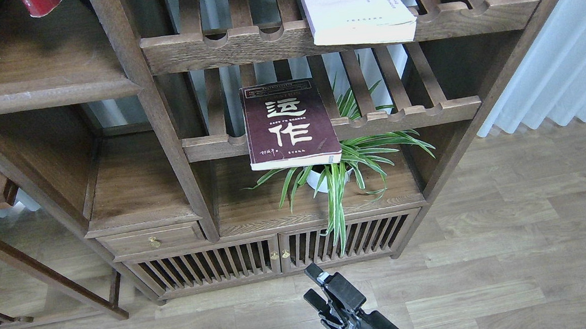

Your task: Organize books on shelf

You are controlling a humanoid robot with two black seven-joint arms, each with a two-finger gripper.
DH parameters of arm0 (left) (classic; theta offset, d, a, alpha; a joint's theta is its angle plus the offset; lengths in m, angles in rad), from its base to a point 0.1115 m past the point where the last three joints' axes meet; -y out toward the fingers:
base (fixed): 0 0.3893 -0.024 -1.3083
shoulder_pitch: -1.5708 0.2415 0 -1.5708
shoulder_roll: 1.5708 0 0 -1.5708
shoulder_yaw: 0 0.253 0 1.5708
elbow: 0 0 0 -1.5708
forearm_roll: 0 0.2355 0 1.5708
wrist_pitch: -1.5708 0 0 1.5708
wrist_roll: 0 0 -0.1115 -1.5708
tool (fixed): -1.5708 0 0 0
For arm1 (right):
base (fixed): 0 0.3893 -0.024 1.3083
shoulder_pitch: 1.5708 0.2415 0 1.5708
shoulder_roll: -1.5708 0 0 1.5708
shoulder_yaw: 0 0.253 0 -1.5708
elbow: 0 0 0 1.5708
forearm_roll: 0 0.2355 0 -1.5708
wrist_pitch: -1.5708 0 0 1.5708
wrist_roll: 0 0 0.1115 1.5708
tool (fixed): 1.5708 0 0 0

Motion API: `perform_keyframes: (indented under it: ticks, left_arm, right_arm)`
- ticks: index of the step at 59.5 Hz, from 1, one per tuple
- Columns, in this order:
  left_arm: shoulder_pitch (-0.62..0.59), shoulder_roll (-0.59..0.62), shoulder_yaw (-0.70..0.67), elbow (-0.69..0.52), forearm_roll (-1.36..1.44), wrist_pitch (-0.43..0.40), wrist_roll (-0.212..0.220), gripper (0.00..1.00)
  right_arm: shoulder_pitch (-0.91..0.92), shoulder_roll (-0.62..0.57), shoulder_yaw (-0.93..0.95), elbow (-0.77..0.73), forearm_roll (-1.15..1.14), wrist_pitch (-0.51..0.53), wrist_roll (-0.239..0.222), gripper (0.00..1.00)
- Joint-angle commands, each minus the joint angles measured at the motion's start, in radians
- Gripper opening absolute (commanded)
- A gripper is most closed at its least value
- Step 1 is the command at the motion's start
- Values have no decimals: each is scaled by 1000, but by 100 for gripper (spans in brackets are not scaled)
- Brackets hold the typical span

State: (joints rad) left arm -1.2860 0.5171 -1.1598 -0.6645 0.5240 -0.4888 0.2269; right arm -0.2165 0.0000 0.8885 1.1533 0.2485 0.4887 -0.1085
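Note:
The dark maroon book (289,125) with big white characters lies flat on the lower slatted rack, its front end overhanging the rail. The pale white-lavender book (356,8) lies on the upper slatted rack, also overhanging. Only a corner of the bright red book (43,2) shows at the top left edge, above the solid plank shelf (43,93); what holds it is out of view. My right gripper (315,285) is low at the bottom centre, over the floor in front of the cabinet, its fingers apart and empty. My left gripper is out of view.
A potted spider plant (341,171) stands on the cabinet top below the maroon book. A small drawer (153,239) and slatted doors (274,253) are underneath. A white curtain (570,55) hangs at the right. Wood floor (493,274) lies in front.

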Motion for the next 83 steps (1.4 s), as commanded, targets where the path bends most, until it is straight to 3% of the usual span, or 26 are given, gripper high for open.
perform_keyframes:
  ticks: [1,53,63,70,83]
  left_arm:
    - [-1,1,3,-3,77,0,0,5]
    - [-1,-11,9,0,244,0,-8,8]
    - [1,-11,19,-1,244,0,-5,17]
    - [8,-14,19,0,244,0,-6,42]
    - [10,-11,9,-10,228,0,-9,59]
  right_arm:
    - [5,0,1,5,0,0,7,99]
    - [6,0,1,33,2,0,12,99]
    - [6,0,1,33,0,0,12,99]
    - [6,0,3,33,0,0,12,99]
    - [6,0,3,33,2,0,12,99]
